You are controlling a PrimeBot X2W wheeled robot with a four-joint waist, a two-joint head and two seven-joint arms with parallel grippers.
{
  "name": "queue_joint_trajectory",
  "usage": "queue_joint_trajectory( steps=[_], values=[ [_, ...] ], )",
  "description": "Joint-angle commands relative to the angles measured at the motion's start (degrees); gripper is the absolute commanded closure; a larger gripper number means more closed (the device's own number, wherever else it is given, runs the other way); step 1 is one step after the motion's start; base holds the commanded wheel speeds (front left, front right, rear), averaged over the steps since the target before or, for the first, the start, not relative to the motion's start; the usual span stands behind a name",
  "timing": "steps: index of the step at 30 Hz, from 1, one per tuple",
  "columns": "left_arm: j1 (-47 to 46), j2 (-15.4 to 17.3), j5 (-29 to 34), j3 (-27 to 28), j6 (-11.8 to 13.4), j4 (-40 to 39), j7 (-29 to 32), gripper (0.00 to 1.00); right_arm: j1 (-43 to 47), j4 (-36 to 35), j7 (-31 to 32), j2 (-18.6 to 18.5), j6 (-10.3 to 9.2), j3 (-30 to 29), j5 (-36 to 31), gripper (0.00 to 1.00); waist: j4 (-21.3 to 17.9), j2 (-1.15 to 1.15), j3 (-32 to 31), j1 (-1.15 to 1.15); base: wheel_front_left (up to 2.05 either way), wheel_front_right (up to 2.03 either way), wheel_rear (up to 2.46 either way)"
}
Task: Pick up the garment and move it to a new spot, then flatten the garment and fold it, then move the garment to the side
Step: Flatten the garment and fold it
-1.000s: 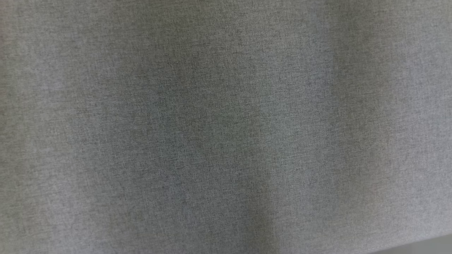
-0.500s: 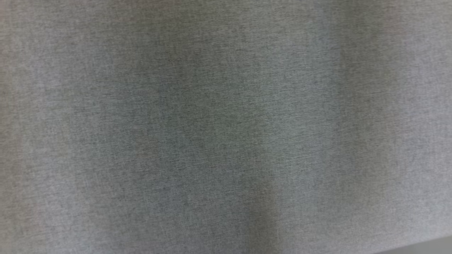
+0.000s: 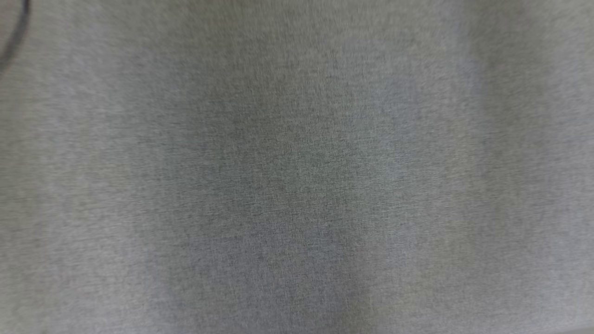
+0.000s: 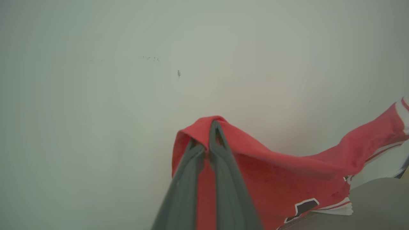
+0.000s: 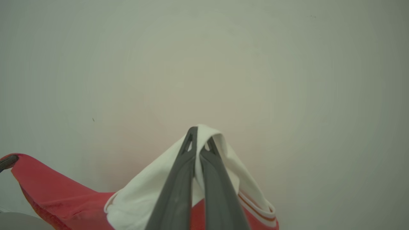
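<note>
Pale backdrop (image 4: 96,95) lay beyond the garment (image 4: 287,172); left fingers (image 4: 212,140) clamped its red fold, right fingers (image 5: 193,142) clamped its white edge, both pointing at the backdrop.

The red garment (image 4: 287,172) is stretching between the left pincer (image 4: 206,135) and the right pincer (image 5: 200,135), barring the gap between them. Beyond each pincer's tips a pale plain surface (image 4: 111,95) is spreading wide, leaving open passage on the outer sides. A grey fabric surface (image 3: 297,185) is spreading left to right in the head view, blurred.
</note>
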Motion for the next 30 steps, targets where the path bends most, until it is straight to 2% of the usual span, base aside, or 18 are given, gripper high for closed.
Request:
queue_joint_trajectory(
  steps=[1, 8, 13, 14, 18, 22, 28, 30],
  values=[
    [5.41, 0.72, -0.41, 2.34, 0.54, -3.46, -0.36, 1.0, 6.48, -3.34, -1.01, -1.27, -0.14, -0.96, 1.34, 1.0, 0.89, -0.01, -4.78, 0.0, 0.0, 0.0, 0.0],
    [28.26, 2.19, 1.48, 11.46, 6.12, -19.51, -0.34, 1.0, 31.87, -17.31, -0.37, -4.43, -0.14, -6.28, 2.19, 1.0, 1.27, -0.01, -10.95, 0.0, 0.0, 0.0, 0.0],
    [45.06, 1.89, 3.45, 14.64, 9.75, -29.23, -0.35, 1.0, 49.71, -26.97, 2.35, -4.34, -0.14, -12.54, 0.6, 1.0, 0.83, -0.01, -15.05, 0.0, 0.0, 0.0, 0.0],
    [45.06, 1.89, 3.45, 14.64, 9.75, -29.23, -0.35, 1.0, 49.71, -26.97, 2.35, -4.34, -0.14, -12.54, 0.6, 1.0, 0.83, -0.01, -15.05, 0.0, 0.0, 0.0, 0.0],
    [57.06, 1.69, 4.7, 17.13, 12.58, -36.01, -0.35, 1.0, 63.28, -33.66, 5.26, -1.94, -0.14, -18.49, -0.02, 1.0, 0.24, -0.01, -17.54, 0.0, 0.0, 0.0, 0.0],
    [67.72, 0.27, 5.33, 19.6, 14.16, -40.46, -0.35, 1.0, 75.41, -39.29, 7.88, 2.09, -0.14, -23.49, -1.14, 1.0, -0.4, -0.01, -19.19, 0.0, 0.0, 0.0, 0.0],
    [81.35, -4.22, 6.68, 23.38, 14.31, -41.96, -0.36, 1.0, 89.75, -42.68, 11.1, 7.21, -0.14, -28.26, -3.01, 1.0, -0.97, -0.01, -21.85, 0.0, 0.0, 0.0, 0.0],
    [85.0, -5.61, 7.67, 24.1, 13.51, -41.47, -0.35, 1.0, 93.56, -43.15, 11.65, 8.53, -0.14, -29.38, -3.39, 1.0, -0.77, -0.01, -22.7, 0.0, 0.0, 0.0, 0.0]
  ],
)
